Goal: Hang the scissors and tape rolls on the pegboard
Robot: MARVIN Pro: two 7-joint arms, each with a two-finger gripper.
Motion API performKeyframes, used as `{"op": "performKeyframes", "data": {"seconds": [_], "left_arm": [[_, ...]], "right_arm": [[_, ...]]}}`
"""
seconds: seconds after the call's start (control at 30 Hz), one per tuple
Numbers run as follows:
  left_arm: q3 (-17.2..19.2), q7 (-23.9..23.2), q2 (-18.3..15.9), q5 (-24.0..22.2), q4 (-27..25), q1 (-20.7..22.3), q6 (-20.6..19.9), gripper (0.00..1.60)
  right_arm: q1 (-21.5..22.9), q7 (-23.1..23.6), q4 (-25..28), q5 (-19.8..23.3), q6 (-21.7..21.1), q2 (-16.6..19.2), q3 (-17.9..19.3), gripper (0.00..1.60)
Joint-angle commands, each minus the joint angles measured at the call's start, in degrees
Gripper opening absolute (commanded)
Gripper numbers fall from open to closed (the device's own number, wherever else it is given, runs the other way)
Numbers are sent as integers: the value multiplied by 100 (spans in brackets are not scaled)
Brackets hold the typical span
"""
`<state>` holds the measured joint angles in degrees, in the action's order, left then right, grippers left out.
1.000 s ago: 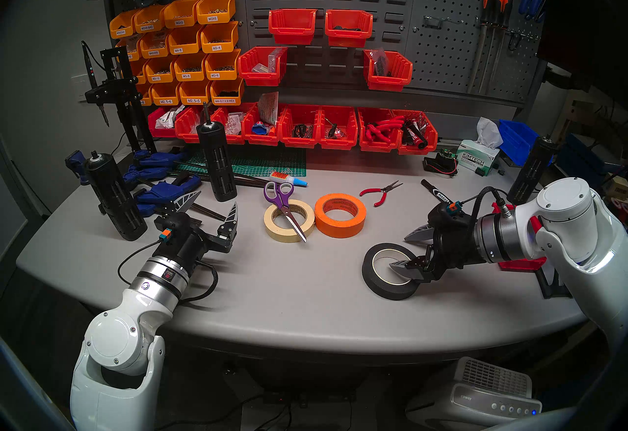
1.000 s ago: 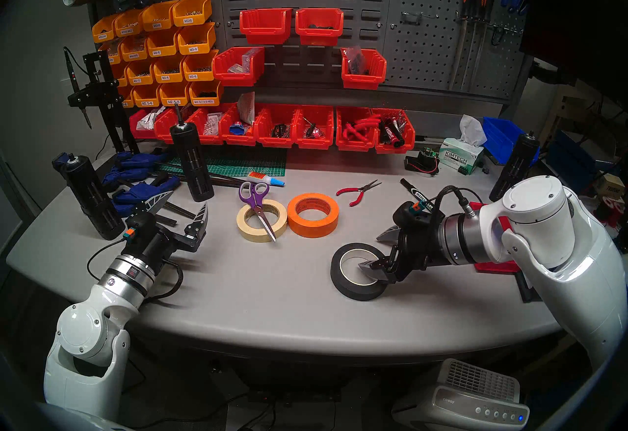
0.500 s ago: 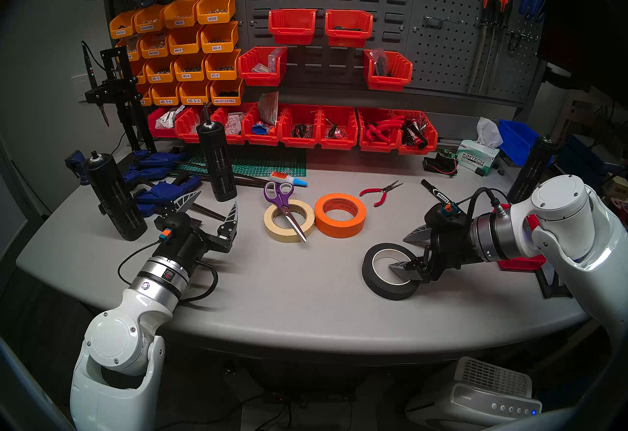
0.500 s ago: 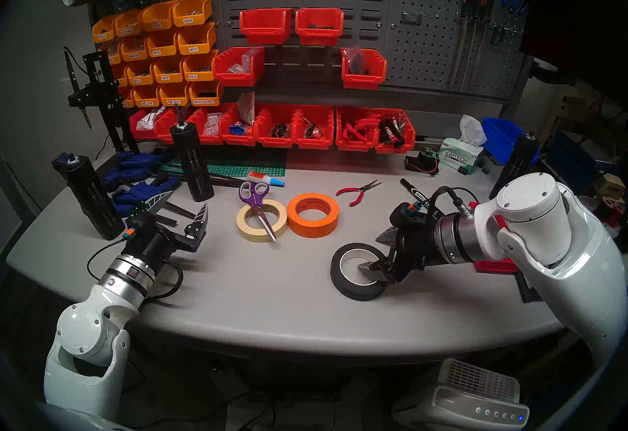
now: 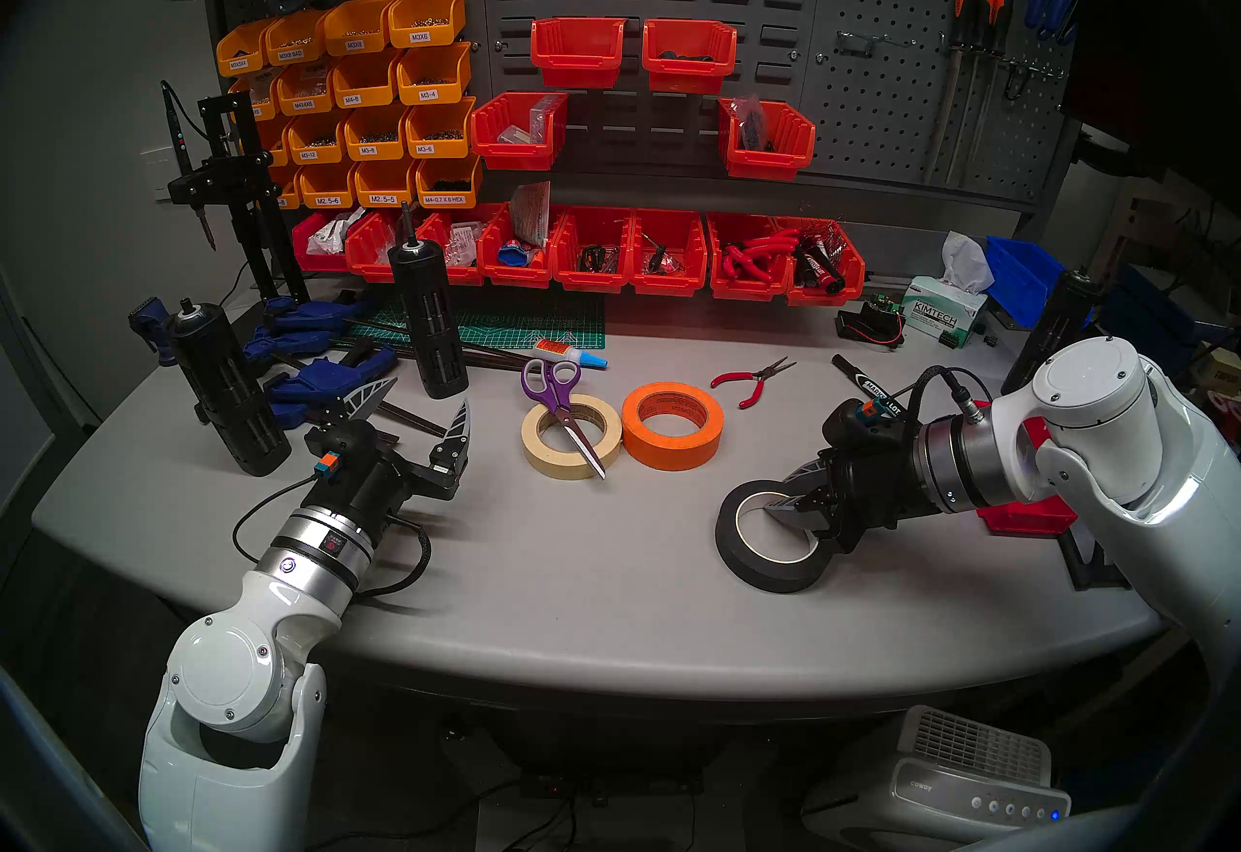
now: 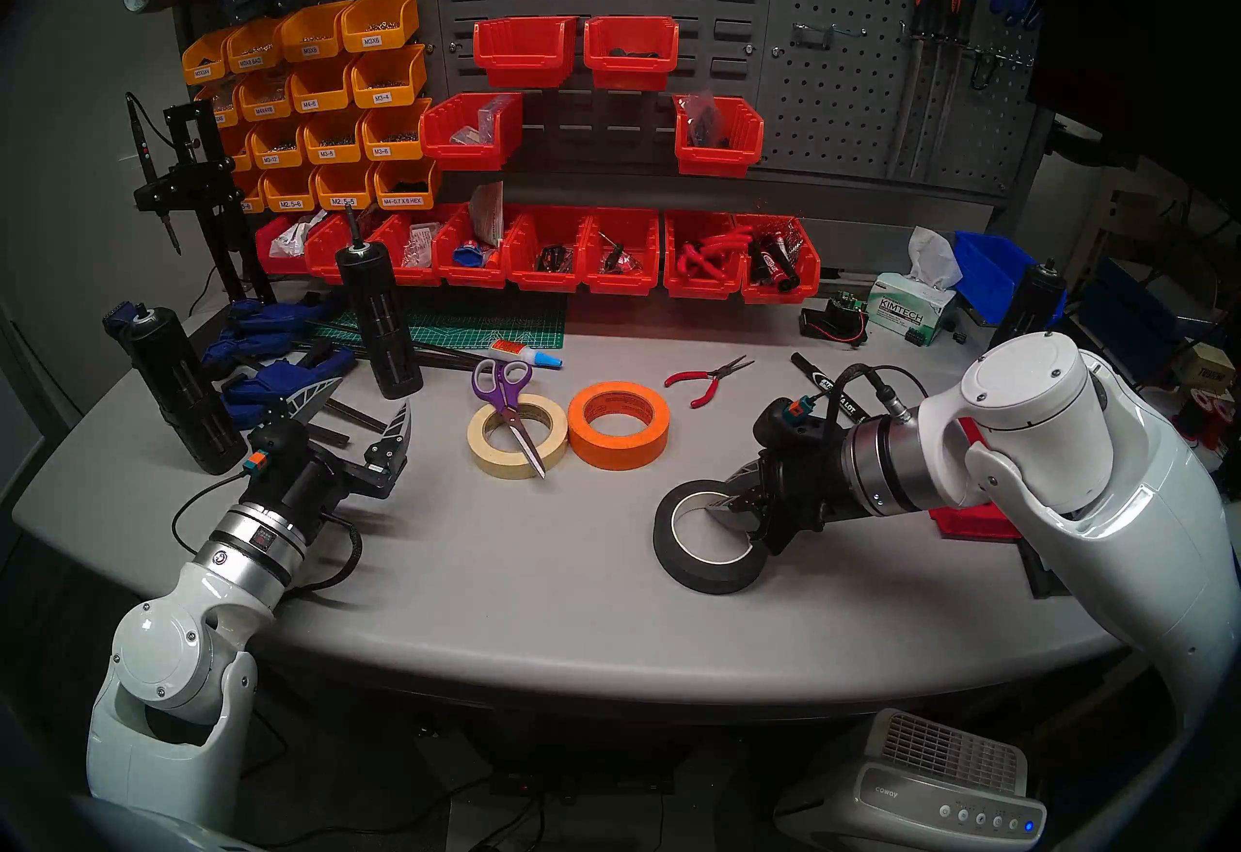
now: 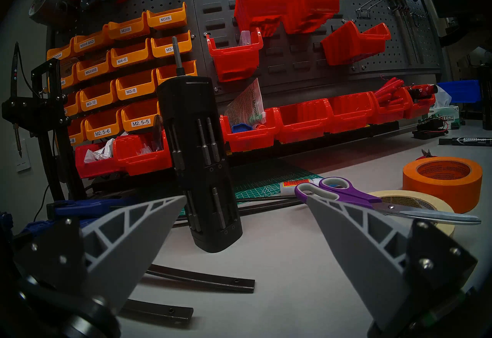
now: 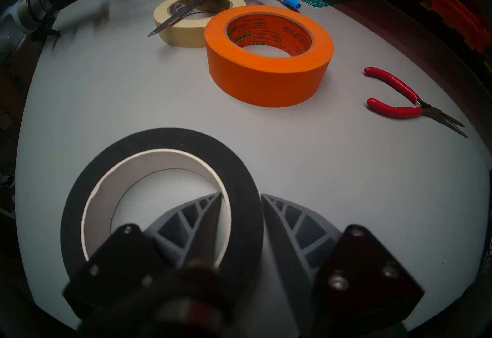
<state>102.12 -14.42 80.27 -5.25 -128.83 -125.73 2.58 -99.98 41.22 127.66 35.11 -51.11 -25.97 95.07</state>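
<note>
The black tape roll [image 5: 739, 555] lies flat on the table at the right. My right gripper [image 5: 782, 491] has one finger inside its white core and the other outside, and the two are closed in on the roll's wall [image 8: 247, 169]. The beige tape roll [image 5: 537, 448] and the orange tape roll [image 5: 671, 451] lie side by side mid-table. The purple-handled scissors [image 5: 561, 401] rest across the beige roll. My left gripper [image 5: 430, 393] hovers open and empty to their left. The pegboard [image 5: 893, 92] with bare hooks [image 5: 853, 41] stands at the back right.
Red-handled pliers [image 5: 752, 384], a black marker [image 5: 866, 384] and a glue tube [image 5: 571, 354] lie behind the rolls. Black bit holders [image 5: 430, 327] and blue clamps [image 5: 322, 360] crowd the left. Red bins [image 5: 671, 260] line the back. A red tray [image 5: 1021, 515] sits under my right arm.
My right gripper's fingers have closed from wide apart onto the black roll's wall, and the arm has shifted slightly left. The left arm and the other things have not moved.
</note>
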Motion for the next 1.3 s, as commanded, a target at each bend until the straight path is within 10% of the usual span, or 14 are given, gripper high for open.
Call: {"op": "performKeyframes", "data": {"seconds": [0.0, 0.03, 0.43, 1.27], "left_arm": [[-11, -4, 2, 0, -74, 4, 30, 160], [-11, -4, 2, 0, -74, 4, 30, 160], [-11, -4, 2, 0, -74, 5, 30, 160], [-11, -5, 0, -1, -69, 9, 26, 160]], "right_arm": [[456, -44, -52, 0, -30, 44, -78, 24], [483, -44, -65, 19, -40, 32, -96, 0], [542, 43, -123, 193, -16, 20, -9, 0], [621, -20, -37, 981, 89, -1018, 1995, 0]]}}
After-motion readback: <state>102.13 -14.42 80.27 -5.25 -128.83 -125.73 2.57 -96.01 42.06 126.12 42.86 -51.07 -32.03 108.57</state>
